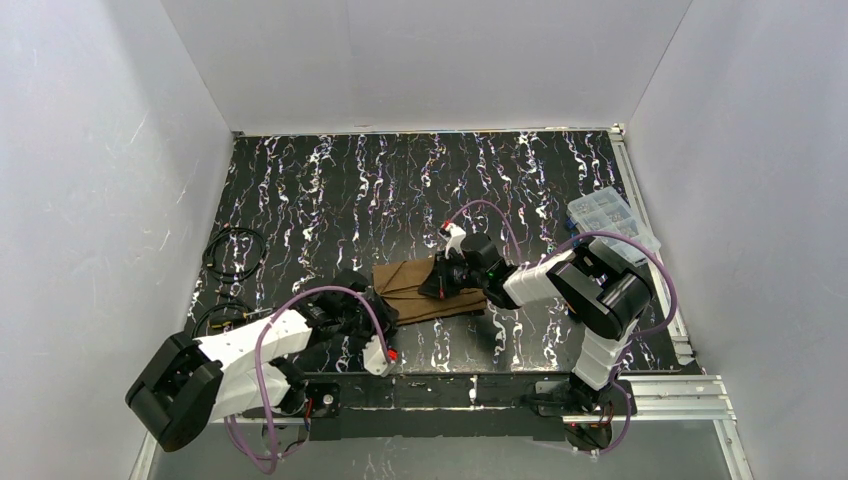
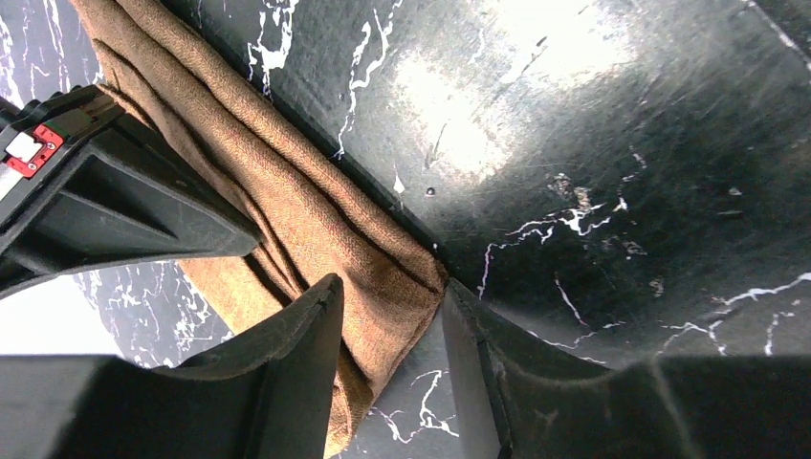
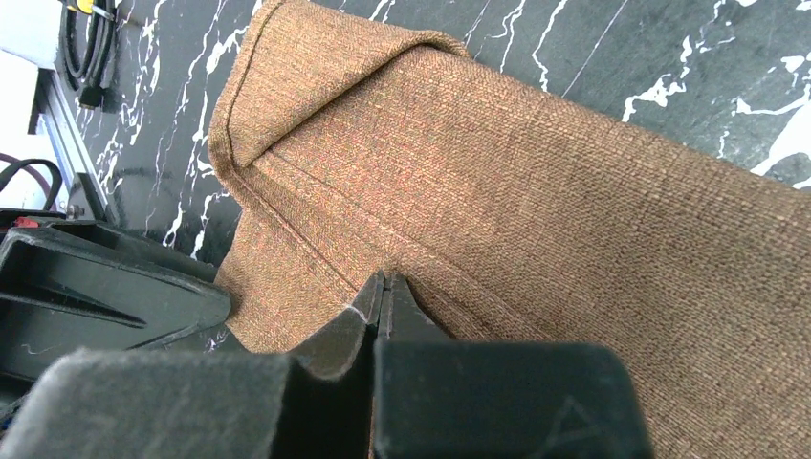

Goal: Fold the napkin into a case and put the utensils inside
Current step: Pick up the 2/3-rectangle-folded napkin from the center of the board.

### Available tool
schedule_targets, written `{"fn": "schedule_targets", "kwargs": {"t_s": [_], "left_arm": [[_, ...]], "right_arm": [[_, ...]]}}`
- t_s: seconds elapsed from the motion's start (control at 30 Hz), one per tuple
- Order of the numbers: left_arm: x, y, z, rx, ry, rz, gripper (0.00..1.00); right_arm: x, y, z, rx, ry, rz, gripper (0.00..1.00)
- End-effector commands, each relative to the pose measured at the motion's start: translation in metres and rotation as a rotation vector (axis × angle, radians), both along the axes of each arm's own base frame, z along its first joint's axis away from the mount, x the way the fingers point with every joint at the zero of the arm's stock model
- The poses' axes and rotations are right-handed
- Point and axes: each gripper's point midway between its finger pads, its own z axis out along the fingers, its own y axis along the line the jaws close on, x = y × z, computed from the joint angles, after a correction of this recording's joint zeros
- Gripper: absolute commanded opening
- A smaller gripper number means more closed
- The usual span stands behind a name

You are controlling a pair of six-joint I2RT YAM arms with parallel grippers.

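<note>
Napkin: I see the napkin (image 1: 405,290) on the tabletop (image 1: 400,180) between the two arms, doubled into a layered brown strip. To me it reads as a half-made case.
Left end effector: the left end effector (image 2: 390,287) is spread wide, with one finger on either side of the strip's end. I judge this a line-up for pinching that end, not a grip yet.
Right end effector: the right end effector (image 3: 383,284) has its fingers pressed together, tips on the cloth beside a fold line. It is probably pinning the layers so they don't spring apart.
Can't make out: whether a layer of cloth is caught between the right fingers, because the tips hide it.
Utensils: none in any of my views.
Cut off: the strip runs out of both wrist views, and from above the right arm covers part of it.
Box: a clear compartment box (image 1: 610,215) sits at the right edge, its contents too small to read.
</note>
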Motion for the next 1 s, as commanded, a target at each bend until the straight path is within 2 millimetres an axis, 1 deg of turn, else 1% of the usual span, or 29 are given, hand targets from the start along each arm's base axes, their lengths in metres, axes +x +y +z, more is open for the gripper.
{"fn": "schedule_targets", "kwargs": {"t_s": [0.0, 0.1, 0.13, 0.17, 0.23, 0.3, 0.43, 0.57, 0.63, 0.77, 0.87, 0.97], "left_arm": [[-0.007, 0.006, -0.015, 0.034, 0.018, -0.012, 0.40], [-0.006, 0.005, -0.015, 0.028, 0.013, -0.013, 0.36], [-0.005, 0.004, -0.014, 0.022, 0.017, -0.002, 0.34], [-0.003, 0.002, -0.011, 0.014, 0.020, 0.010, 0.29], [0.002, -0.001, -0.006, -0.007, 0.027, 0.046, 0.22], [0.007, -0.005, 0.002, -0.030, 0.039, 0.089, 0.16], [0.013, -0.008, 0.014, -0.063, 0.072, 0.171, 0.08], [0.017, -0.011, 0.023, -0.089, 0.125, 0.248, 0.02], [0.022, -0.013, 0.027, -0.097, 0.154, 0.297, 0.00], [0.035, -0.018, 0.036, -0.120, 0.219, 0.424, 0.00], [0.033, -0.019, 0.037, -0.083, 0.309, 0.482, 0.00], [0.022, -0.016, 0.031, -0.035, 0.364, 0.470, 0.00]], "right_arm": [[0.001, -0.006, -0.013, -0.013, 0.014, -0.029, 0.01], [0.001, -0.007, -0.012, -0.014, 0.011, -0.034, 0.01], [0.001, -0.007, -0.013, -0.015, 0.009, -0.036, 0.01], [0.001, -0.008, -0.013, -0.017, 0.007, -0.037, 0.01], [0.001, -0.009, -0.014, -0.015, 0.005, -0.043, 0.01], [0.001, -0.010, -0.015, -0.016, 0.007, -0.050, 0.01], [0.001, -0.012, -0.017, -0.017, 0.008, -0.057, 0.01], [0.000, -0.012, -0.017, -0.014, 0.005, -0.054, 0.01], [-0.001, -0.012, -0.014, -0.005, -0.012, -0.045, 0.01], [-0.001, -0.011, -0.008, 0.004, -0.036, -0.029, 0.01], [-0.002, -0.012, -0.009, -0.001, -0.036, -0.023, 0.01], [-0.003, -0.012, -0.012, -0.008, -0.026, -0.021, 0.01]]}}
